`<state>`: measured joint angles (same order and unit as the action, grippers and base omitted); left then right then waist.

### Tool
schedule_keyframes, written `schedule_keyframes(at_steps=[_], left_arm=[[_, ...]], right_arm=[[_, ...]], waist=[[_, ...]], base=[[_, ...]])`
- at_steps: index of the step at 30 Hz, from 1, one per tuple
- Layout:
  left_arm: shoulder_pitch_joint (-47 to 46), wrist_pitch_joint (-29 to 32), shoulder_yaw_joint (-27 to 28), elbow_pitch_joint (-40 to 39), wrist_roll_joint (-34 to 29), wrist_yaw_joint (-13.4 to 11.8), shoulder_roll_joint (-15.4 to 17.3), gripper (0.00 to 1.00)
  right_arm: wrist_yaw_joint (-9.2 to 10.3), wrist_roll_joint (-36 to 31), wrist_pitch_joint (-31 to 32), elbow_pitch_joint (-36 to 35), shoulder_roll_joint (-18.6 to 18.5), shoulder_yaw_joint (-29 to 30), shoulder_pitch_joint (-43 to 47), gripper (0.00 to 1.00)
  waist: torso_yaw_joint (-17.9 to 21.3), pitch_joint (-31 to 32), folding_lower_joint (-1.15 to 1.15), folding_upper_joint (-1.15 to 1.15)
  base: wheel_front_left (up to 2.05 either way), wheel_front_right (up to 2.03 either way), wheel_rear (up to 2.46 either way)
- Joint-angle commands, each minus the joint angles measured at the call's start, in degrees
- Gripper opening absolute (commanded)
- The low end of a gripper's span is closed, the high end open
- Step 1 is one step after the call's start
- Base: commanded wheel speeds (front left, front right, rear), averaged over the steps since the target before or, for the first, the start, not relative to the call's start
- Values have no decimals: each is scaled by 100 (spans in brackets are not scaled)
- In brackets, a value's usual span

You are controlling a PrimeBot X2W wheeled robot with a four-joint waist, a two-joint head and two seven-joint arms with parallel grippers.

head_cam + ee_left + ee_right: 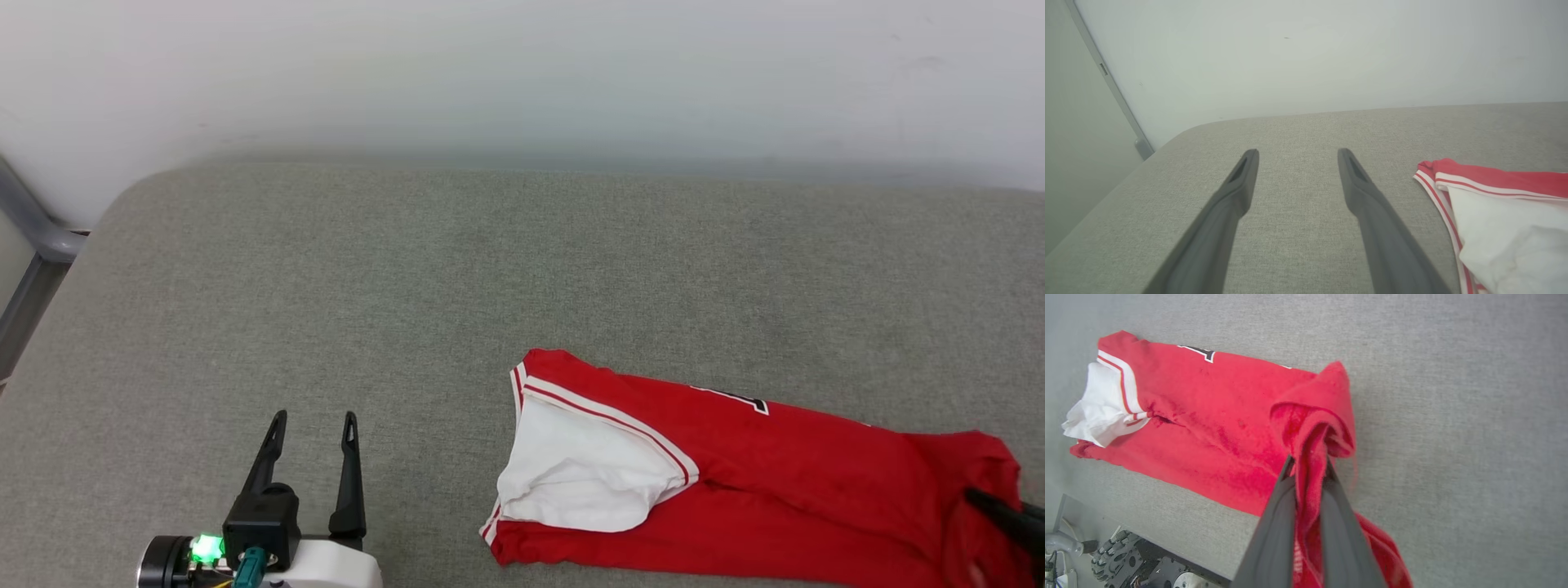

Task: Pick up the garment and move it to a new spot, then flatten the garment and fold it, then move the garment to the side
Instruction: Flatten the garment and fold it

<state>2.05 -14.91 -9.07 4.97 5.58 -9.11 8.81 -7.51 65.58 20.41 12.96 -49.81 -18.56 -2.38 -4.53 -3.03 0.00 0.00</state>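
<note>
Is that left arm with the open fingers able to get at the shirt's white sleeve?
Probably yes. The left gripper stands open over the bare grey cushion, and the white sleeve lies to its right with nothing between them. The right gripper pinches the far end of the garment.

The jaws clamp a bunched fold of the garment point(1216, 416) (white sleeve point(1098, 404) far left).

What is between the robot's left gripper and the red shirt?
Nothing but bare grey cushion. The head view shows it between the open left gripper and the garment; the left wrist view agrees.
</note>
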Motion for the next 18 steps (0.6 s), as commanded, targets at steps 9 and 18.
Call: schedule_keyframes(at_steps=[9, 18], left_arm=[[-127, -39, -29, 57, -149, 154, -140, 100], [-299, -38, -36, 130, -229, 239, -262, 100]], right_arm=[[5, -601, 588, -1214, 608, -167, -380, 0], [5, -1377, 1242, -1406, 1356, -1055, -1567, 0]], waist=[[-140, -117, 0, 0], [-292, -319, 0, 0]], base=[[0, 0, 0], [0, 0, 0]])
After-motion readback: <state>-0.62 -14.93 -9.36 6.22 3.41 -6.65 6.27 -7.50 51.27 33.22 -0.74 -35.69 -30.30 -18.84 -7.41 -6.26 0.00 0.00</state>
